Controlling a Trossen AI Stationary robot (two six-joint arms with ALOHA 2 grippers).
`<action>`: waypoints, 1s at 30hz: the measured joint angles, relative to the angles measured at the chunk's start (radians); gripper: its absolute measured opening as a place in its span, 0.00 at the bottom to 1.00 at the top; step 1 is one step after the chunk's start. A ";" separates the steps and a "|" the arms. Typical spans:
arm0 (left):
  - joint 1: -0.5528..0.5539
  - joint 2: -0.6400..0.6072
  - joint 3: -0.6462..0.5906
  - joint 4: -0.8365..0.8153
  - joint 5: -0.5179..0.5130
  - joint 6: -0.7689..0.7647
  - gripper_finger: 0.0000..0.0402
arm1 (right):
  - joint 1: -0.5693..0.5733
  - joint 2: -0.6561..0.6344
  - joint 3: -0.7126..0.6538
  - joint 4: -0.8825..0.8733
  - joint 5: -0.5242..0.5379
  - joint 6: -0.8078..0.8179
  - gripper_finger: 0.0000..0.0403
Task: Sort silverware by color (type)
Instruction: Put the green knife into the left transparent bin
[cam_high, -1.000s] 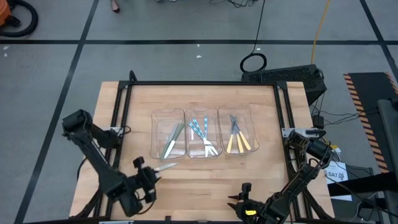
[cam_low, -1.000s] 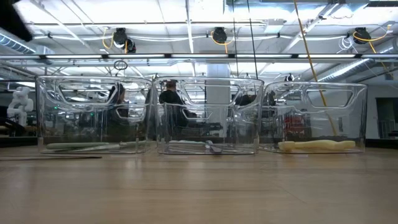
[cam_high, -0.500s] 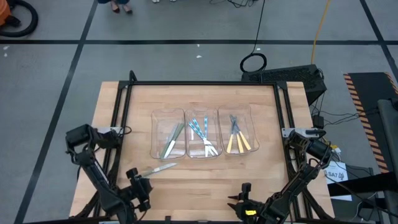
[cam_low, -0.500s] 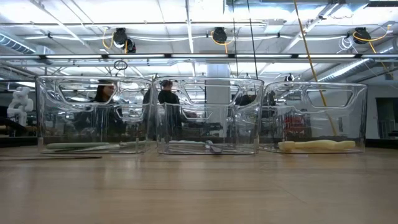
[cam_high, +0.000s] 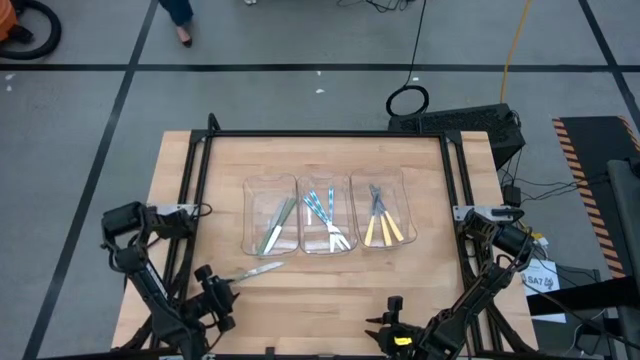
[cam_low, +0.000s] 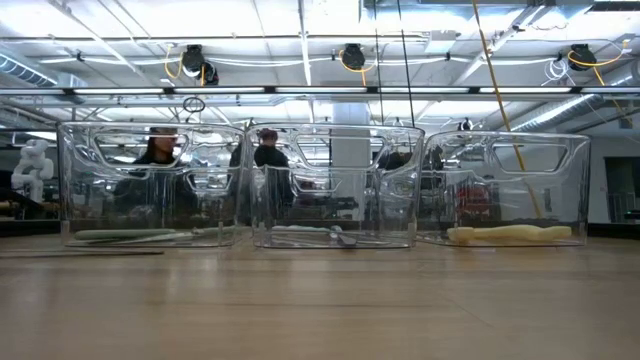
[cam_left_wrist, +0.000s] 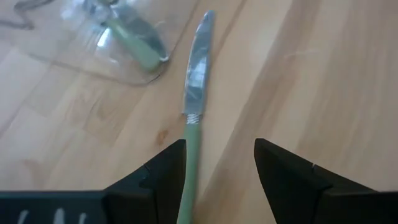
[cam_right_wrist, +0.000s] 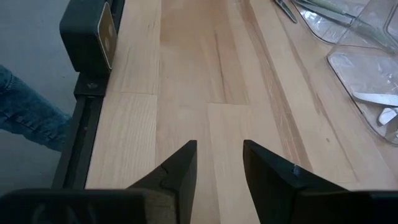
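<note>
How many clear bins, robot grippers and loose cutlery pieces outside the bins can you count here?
Clear bins: 3 (left bin, middle bin, right bin)
Grippers: 2 (left gripper, right gripper)
Loose cutlery: 1 (green knife)
Total: 6

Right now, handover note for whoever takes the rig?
Left gripper: open, empty, at the near-left table edge, the green knife loose on the wood in front of it.
Right gripper: open, empty, parked at the near edge.
Done: green pieces in left bin, blue in middle bin, yellow in right bin.
Left: the knife still lies outside, just short of the left bin; it goes there.
</note>
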 joint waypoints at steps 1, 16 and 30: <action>-0.003 0.000 -0.010 -0.002 -0.002 -0.021 0.49 | 0.000 0.000 0.000 -0.001 0.000 0.002 0.30; 0.085 -0.001 -0.155 0.082 0.118 -0.052 0.49 | 0.000 0.000 0.000 0.002 0.000 0.001 0.30; 0.138 -0.006 -0.159 0.099 0.133 0.131 0.49 | 0.000 0.000 0.000 0.002 0.000 -0.002 0.30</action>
